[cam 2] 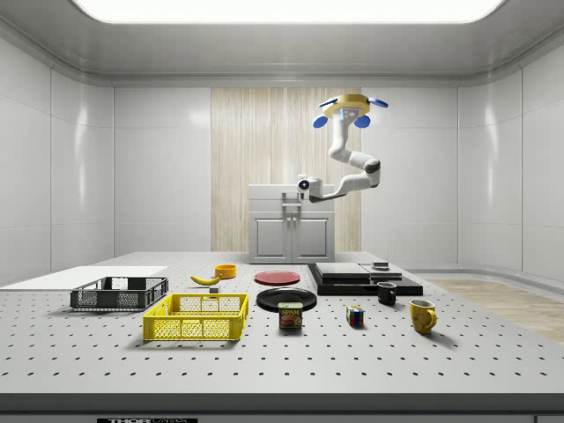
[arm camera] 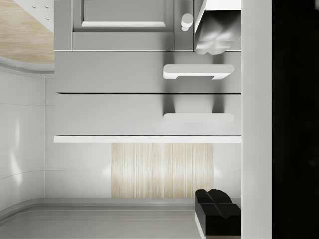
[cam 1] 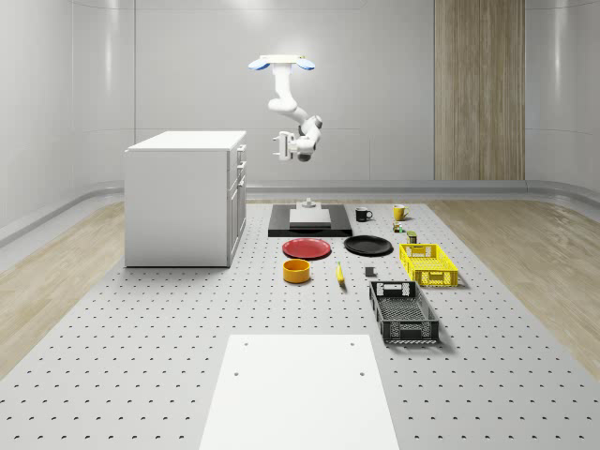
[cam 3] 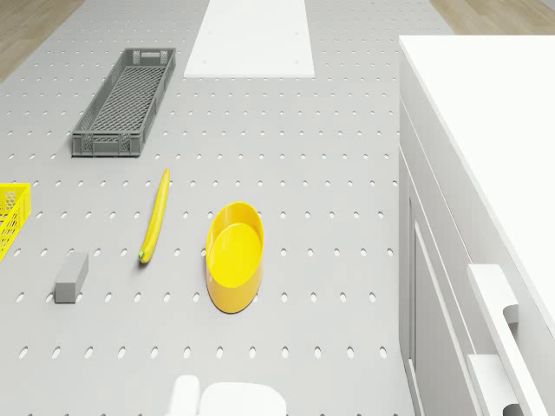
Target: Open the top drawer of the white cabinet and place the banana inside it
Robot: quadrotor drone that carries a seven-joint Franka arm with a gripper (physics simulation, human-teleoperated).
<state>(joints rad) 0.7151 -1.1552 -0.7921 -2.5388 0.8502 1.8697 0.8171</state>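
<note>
The white cabinet (cam 1: 187, 199) stands at the whole-scene view's left, all its drawers shut. The banana (cam 1: 339, 273) lies on the table beside a yellow bowl (cam 1: 296, 270); the drone view shows the same banana (cam 3: 155, 217) and bowl (cam 3: 235, 256). The drone (cam 1: 281, 64) hovers high, a little off the cabinet's drawer side and above the black platform (cam 1: 309, 221). My gripper (cam 1: 279, 147) is open and empty, level with the top drawer, with a gap to the cabinet front. In the wrist view the gripper (arm camera: 215, 120) faces the top drawer handle (arm camera: 198, 118).
A red plate (cam 1: 307, 247), black plate (cam 1: 367, 246), yellow crate (cam 1: 428, 263) and grey crate (cam 1: 403, 311) lie on the table right of the cabinet. Two mugs (cam 1: 364, 214) stand near the platform. A small grey block (cam 3: 71, 276) sits beside the banana.
</note>
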